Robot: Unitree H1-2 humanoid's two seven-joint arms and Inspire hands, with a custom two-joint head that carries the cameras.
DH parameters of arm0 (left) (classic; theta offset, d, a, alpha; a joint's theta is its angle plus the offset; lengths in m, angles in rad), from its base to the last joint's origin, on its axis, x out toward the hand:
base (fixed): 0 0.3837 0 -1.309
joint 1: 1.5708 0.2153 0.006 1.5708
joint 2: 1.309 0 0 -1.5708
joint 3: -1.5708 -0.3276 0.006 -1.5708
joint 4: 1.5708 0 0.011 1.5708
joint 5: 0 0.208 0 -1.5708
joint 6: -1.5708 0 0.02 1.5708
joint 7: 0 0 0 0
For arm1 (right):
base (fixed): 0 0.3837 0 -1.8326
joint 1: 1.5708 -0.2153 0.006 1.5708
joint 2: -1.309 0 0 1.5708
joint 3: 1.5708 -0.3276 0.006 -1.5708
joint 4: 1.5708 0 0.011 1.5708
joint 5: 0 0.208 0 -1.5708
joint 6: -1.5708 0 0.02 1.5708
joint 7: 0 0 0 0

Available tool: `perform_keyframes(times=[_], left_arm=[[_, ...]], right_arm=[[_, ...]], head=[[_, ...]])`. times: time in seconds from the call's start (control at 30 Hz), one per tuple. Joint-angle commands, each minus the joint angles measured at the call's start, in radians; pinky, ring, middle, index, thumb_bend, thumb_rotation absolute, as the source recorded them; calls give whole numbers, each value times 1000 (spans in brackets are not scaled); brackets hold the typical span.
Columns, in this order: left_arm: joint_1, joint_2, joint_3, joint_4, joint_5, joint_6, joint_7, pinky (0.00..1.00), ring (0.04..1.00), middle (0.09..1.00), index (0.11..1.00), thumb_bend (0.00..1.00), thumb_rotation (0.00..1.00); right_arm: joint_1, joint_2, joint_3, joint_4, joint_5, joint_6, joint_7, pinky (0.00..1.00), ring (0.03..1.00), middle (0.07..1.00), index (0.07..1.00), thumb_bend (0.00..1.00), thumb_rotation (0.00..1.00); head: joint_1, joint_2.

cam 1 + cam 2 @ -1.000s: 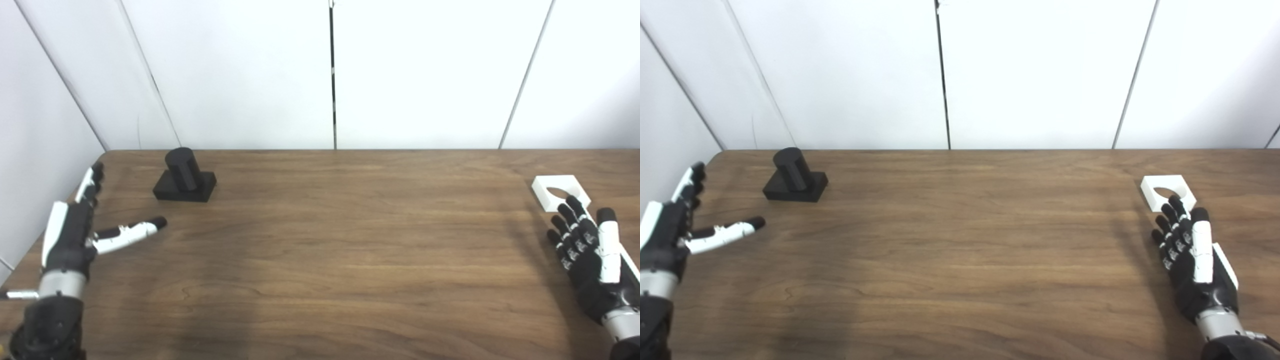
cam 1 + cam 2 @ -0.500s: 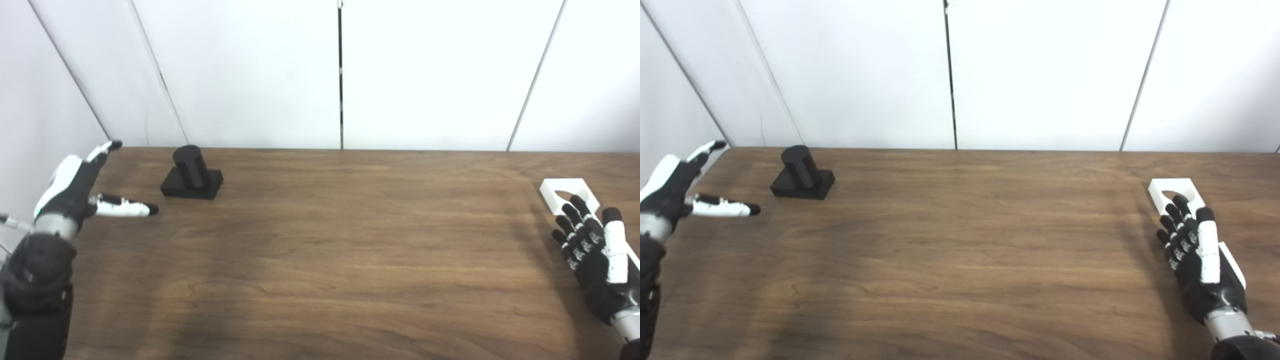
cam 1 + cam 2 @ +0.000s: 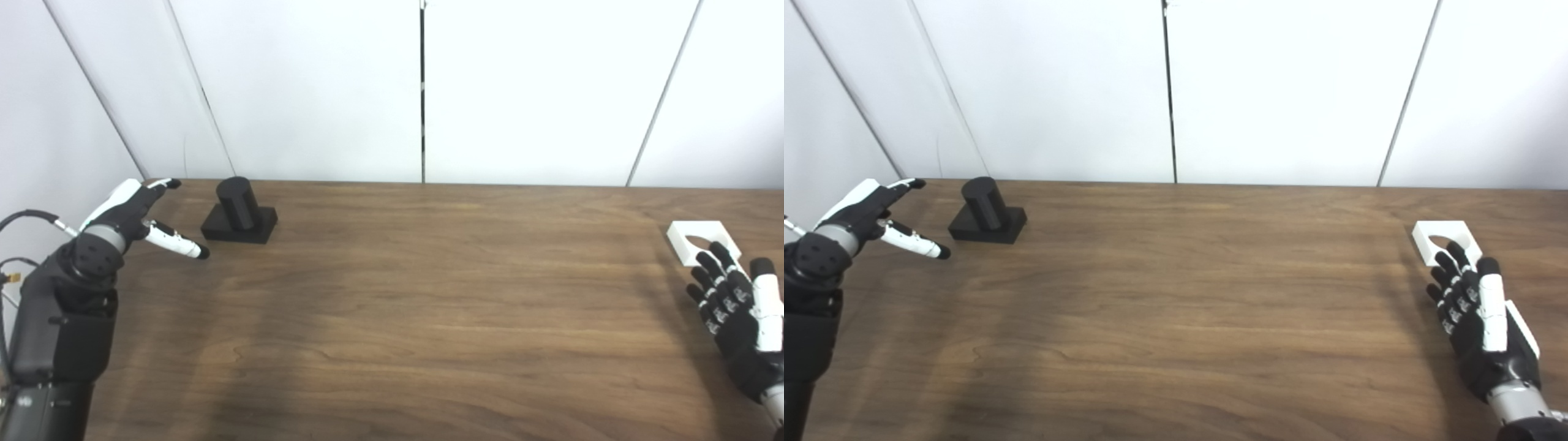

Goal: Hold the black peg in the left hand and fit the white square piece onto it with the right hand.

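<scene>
At far left of the table (image 3: 392,306), the left hand (image 3: 125,211) hung w/ wrist raised, fingers spread apart and pointing toward the back edge, thumb angled to the right; it held nothing. Black peg (image 3: 240,209) stood upright on its square base just right of that hand, not touching it. Nothing lay btwn them. At far right, the right hand (image 3: 1473,306) reached fwd, palm side up, fingers (image 3: 1448,275) splayed and empty, tips overlapping the near edge of the white square piece (image 3: 1445,242), which lay flat near the table's right side; contact couldn't be told.
</scene>
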Motion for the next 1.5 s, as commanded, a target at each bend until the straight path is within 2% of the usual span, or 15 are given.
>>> perform_keyframes(times=[0.0, 0.13, 0.33, 0.43, 0.5, 0.7, 0.9, 1.13, 1.27, 1.47], left_arm=[[-77, 51, 0, 10, -13, -4, 13, 984, 1000, 1000, 942, 903, 22], [-120, 65, -45, 68, -27, -3, 22, 972, 1000, 1000, 932, 919, 44], [-161, 52, -90, 166, -44, -3, 60, 968, 1000, 1000, 934, 915, 47], [-196, 37, -126, 250, -57, -5, 98, 997, 1000, 1000, 930, 914, 30], [-216, 26, -127, 297, -84, -5, 128, 1000, 1000, 1000, 930, 932, 18], [-261, 31, -175, 400, -140, -44, 201, 1000, 1000, 1000, 919, 978, 30], [-287, 47, -239, 448, -174, -88, 217, 998, 1000, 1000, 930, 990, 108], [-318, 27, -287, 523, -197, -125, 263, 966, 1000, 1000, 925, 998, 102], [-326, 21, -304, 543, -211, -127, 265, 998, 1000, 1000, 931, 996, 84], [-352, 16, -343, 593, -222, -145, 265, 996, 1000, 1000, 925, 990, 75]], right_arm=[[-24, -15, -14, -45, 22, -8, 2, 1000, 1000, 978, 1000, 558, 1000], [-18, -18, -12, -57, 21, -4, 4, 1000, 1000, 974, 1000, 546, 1000], [-6, -21, -9, -72, 12, 2, 2, 1000, 1000, 973, 1000, 535, 1000], [2, -18, -14, -83, 20, 5, 0, 1000, 1000, 964, 1000, 538, 1000], [9, -23, -15, -91, 17, 5, 1, 1000, 1000, 958, 1000, 543, 1000], [25, -26, -20, -110, 4, 7, -12, 1000, 1000, 947, 1000, 558, 1000], [49, -31, -13, -123, 5, 4, -2, 1000, 1000, 953, 1000, 565, 1000], [68, -43, -23, -134, 1, 1, -5, 1000, 1000, 954, 1000, 566, 1000], [70, -43, -27, -138, 9, 7, -3, 1000, 1000, 950, 1000, 576, 1000], [70, -38, -23, -151, 6, 10, -5, 1000, 1000, 931, 1000, 570, 1000]], head=[[0, 2], [1, 2], [2, 1], [-2, -2], [-8, -3], [-8, -4], [-10, -8], [-18, -8], [-23, -7], [-22, -10]])
